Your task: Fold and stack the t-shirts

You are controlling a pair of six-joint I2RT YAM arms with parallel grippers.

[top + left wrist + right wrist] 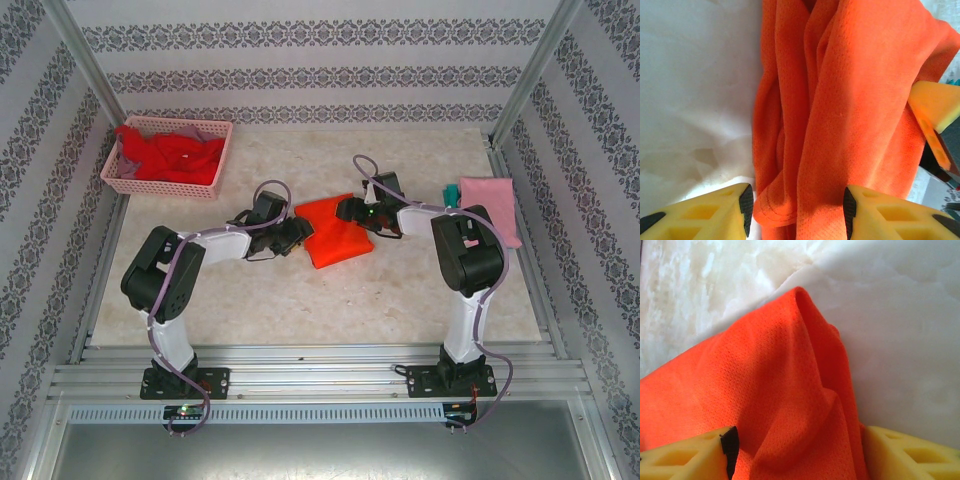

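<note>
Top external view: pink basket holds red and grey t-shirts. The orange t-shirt has its long axis perhaps far-to-near on the worktop. Left fingers and right fingers straddle it; whether they grasp, I cannot tell.

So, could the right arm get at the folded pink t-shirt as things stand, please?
Probably yes: the pink t-shirt lies uncovered just right of that arm, though its hand straddles the orange t-shirt and must lift clear first.

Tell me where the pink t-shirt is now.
In the top view, the pink t-shirt lies folded near the table's right edge, right of the right arm, with teal cloth showing at its left.
</note>
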